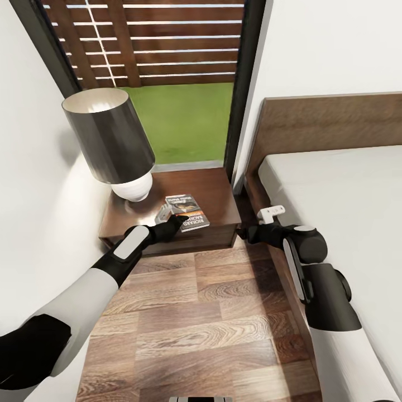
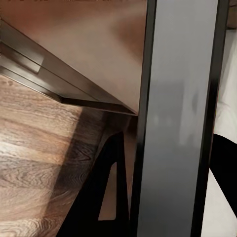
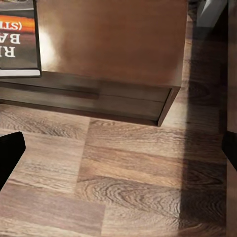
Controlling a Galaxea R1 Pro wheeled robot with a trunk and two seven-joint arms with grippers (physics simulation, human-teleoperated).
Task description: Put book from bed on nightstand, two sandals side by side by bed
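The book (image 1: 187,212), dark with an orange band and white lettering, is held in my left gripper above the nightstand (image 1: 215,184) near its front edge. My left gripper (image 1: 172,222) sits at the book's front left corner and grips the book between its fingers; one dark finger (image 2: 98,197) shows over the floor. My right gripper (image 1: 244,231) hangs open between the nightstand and the bed (image 1: 346,212), low over the floor. Its view takes in the book's corner (image 3: 17,39) above the nightstand top (image 3: 113,39). The sandals are out of view.
A lamp (image 1: 111,139) with a dark shade and white base stands on the nightstand's left half. Behind it a dark-framed glass door (image 1: 184,117) opens onto grass and a fence. A white wall closes the left side. Wood-plank floor (image 1: 201,324) runs between me and the nightstand.
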